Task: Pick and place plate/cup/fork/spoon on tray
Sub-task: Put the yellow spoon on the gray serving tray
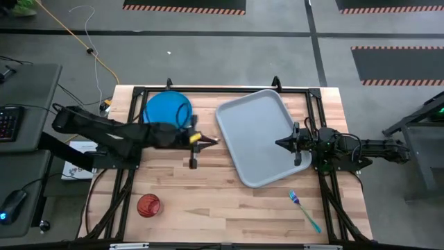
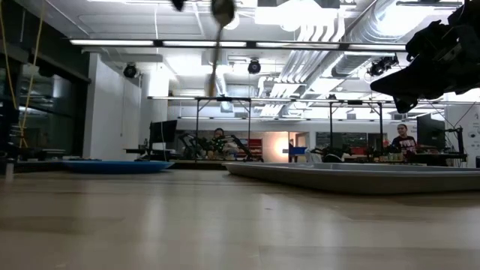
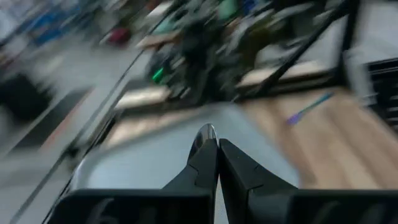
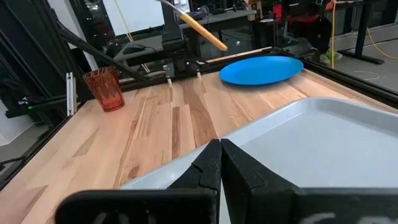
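1. Nearest the overhead camera are two dark arms: the left gripper (image 1: 206, 141) sits at mid-frame between plate and tray, and the right gripper (image 1: 284, 144) is right of centre over the tray's right edge.
2. Left gripper: fingers clamped on the spoon (image 2: 222, 10). In the right wrist view its orange handle (image 4: 202, 27) slants through the air above the surface; in the low view the silvery bowl hangs at the top of the frame with the stem running down from it.
3. Right gripper: fingers pressed together, holding nothing, hovering over the tray.
4. One tray (image 1: 258, 137), pale grey-blue, centre-right in the high view, long axis running from upper frame to lower frame and slightly tilted.
5. One blue plate (image 1: 166, 109), upper left of the surface, lying flat, just beside the left arm.
6. One red-orange cup (image 1: 148, 205), lower left, upright, well apart from the rest.
7. One blue fork (image 1: 304, 210), lower right, below the tray; its long axis is diagonal, tines towards upper left, handle towards lower right.
8. One wooden surface (image 1: 222, 201) carries everything.
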